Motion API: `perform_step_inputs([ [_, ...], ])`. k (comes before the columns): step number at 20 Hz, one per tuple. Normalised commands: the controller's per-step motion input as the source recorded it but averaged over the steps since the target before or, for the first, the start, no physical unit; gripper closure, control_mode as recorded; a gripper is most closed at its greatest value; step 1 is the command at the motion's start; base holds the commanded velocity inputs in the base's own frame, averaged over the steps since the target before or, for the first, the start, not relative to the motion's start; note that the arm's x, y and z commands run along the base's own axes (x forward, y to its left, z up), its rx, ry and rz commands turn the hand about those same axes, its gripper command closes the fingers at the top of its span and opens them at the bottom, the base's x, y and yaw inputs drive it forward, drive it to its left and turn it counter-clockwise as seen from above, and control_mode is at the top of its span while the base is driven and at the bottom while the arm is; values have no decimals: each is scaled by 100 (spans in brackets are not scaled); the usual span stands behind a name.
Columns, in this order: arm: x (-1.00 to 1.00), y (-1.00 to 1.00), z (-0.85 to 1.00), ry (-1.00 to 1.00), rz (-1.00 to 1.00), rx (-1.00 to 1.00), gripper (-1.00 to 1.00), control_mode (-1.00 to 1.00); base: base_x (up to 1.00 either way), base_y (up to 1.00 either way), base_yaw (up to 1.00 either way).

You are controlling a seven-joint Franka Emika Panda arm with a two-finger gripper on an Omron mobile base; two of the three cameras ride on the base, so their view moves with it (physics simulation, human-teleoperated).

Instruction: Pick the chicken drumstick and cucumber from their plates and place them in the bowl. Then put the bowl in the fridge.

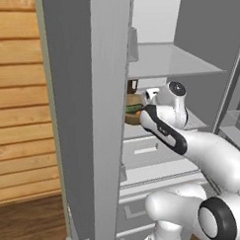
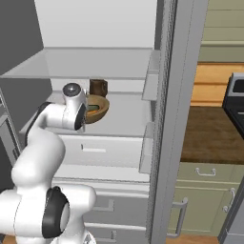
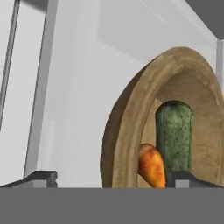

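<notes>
On the middle shelf (image 2: 124,119) of the open fridge (image 1: 87,115), near the middle of its width, sits the wooden bowl (image 2: 97,108), resting flat on the pale surface with both foods inside. Seen from the hand, the orange-brown drumstick (image 3: 152,166) lies against the near inner wall, and just to its right the dark green cucumber (image 3: 174,135) lies beside it, the two touching or nearly so. That looks like the bowl's final spot: it is well back from the shelf's front edge, so the door should close without catching it.

Behind the bowl, toward the back wall, stands a small dark brown box (image 2: 98,86), apart from it.

Reaching in over the drawer front, the arm bends at the elbow and levels out so the hand points along the shelf. The gripper (image 3: 111,177) is spread wide, one fingertip outside the rim, the other over the inside near the cucumber, so nothing is held. I judge the remaining work is simply drawing the hand straight back without nudging the rim.
</notes>
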Motion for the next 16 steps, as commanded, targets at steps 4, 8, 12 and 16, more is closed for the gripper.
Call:
perform_step_inputs([
  [4, -62, 0, 53, -6, 0, 0, -100, -100, 0, 0, 0],
  [8, -97, 0, 7, 0, 0, 0, -100, -100, 0, 0, 0],
  [12, -100, -4, 0, -1, 0, 0, -100, -100, 0, 0, 0],
  [16, -100, -15, 0, -4, 0, 0, -100, -100, 0, 0, 0],
])
